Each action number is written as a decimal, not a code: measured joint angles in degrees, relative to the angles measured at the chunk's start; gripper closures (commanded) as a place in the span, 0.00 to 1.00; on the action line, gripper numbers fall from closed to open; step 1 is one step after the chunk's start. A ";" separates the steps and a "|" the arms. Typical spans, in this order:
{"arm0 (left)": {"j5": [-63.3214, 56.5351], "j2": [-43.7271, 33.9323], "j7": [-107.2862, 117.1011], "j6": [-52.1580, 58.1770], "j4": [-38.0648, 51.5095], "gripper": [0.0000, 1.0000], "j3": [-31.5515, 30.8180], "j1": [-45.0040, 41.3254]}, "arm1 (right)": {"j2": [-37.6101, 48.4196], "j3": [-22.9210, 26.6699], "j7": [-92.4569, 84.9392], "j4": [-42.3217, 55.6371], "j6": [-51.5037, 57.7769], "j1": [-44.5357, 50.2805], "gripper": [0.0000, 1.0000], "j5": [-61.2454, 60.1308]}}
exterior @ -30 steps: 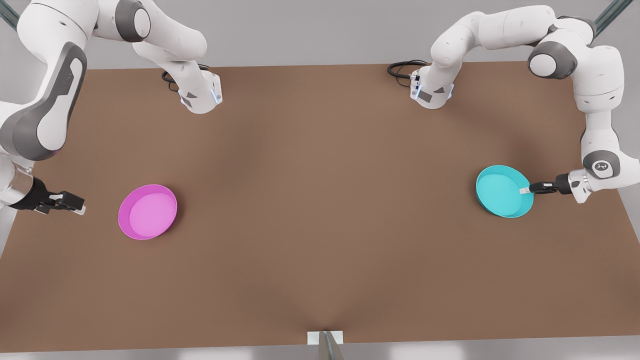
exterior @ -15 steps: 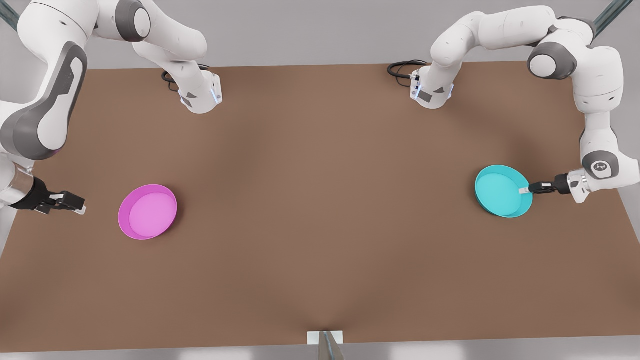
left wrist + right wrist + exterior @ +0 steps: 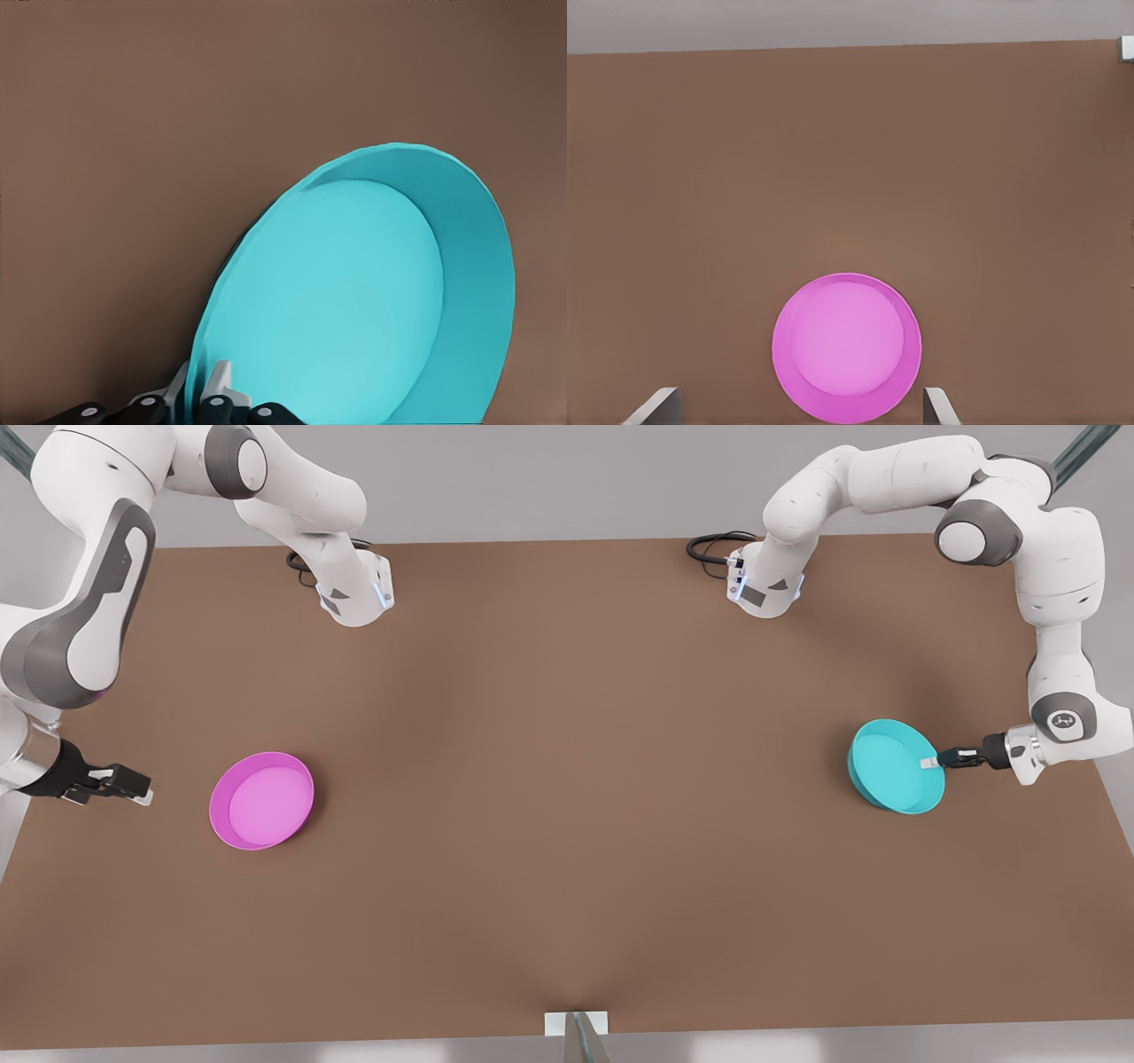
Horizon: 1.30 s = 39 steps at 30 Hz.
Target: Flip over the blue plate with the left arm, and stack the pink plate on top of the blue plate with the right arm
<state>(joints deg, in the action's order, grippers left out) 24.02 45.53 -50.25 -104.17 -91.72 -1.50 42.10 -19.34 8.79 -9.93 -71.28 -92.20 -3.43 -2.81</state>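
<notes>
The blue plate (image 3: 893, 765) is at the front view's right, tilted, its rim toward the arm lifted off the brown table (image 3: 567, 797). My left gripper (image 3: 932, 763) is shut on that rim; in the left wrist view its fingers (image 3: 215, 382) pinch the blue plate (image 3: 354, 301) at its edge. The pink plate (image 3: 262, 800) lies flat, open side up, at the front view's left. My right gripper (image 3: 142, 790) hovers just beyond it toward the table's edge, open and apart from it; the right wrist view has the pink plate (image 3: 847, 347) between its fingertips (image 3: 656, 403).
Both arm bases (image 3: 354, 598) stand on the far side of the table, each with a black cable (image 3: 709, 547) beside it. A small white bracket (image 3: 576, 1023) sits at the near edge. A broad stretch of bare table separates the two plates.
The blue plate has tipped up further on the gripper's side and looks narrower. The left gripper kept its hold. The right arm and pink plate have not moved.
</notes>
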 measured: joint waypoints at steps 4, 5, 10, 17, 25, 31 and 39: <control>-1.92 -0.18 -0.29 0.66 0.05 0.78 -0.01 0.00 | 0.05 0.08 -0.08 0.08 -0.04 0.10 0.00 0.08; -2.26 -0.23 -0.29 0.76 0.05 0.78 -0.01 0.00 | 0.09 0.09 -0.02 0.09 0.00 0.07 0.00 0.00; -3.04 -0.88 -0.30 2.12 0.22 0.79 0.96 0.00 | 0.00 -0.18 0.00 0.09 0.00 0.12 0.00 0.00; -3.39 -2.82 0.58 2.13 1.18 0.79 -1.36 -1.61 | -0.14 -0.18 0.09 -0.17 -0.07 0.43 0.00 0.09; -18.65 -5.73 9.62 0.91 6.02 0.79 -21.94 -1.81 | -0.30 0.10 -0.17 -0.05 -0.62 -0.02 0.00 0.14; -47.89 -6.94 24.47 2.51 6.73 0.79 -36.40 -5.64 | -0.18 0.04 -0.09 0.00 -0.27 0.13 0.00 0.09; -76.72 -11.28 40.24 23.24 6.81 0.79 -36.42 -24.33 | -0.18 0.00 -0.27 -0.09 -0.09 0.07 0.00 0.09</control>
<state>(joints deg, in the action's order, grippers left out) -52.69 34.25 -10.02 -80.93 -84.91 -37.91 17.77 -19.52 8.78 -10.20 -71.37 -92.29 -3.35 -2.72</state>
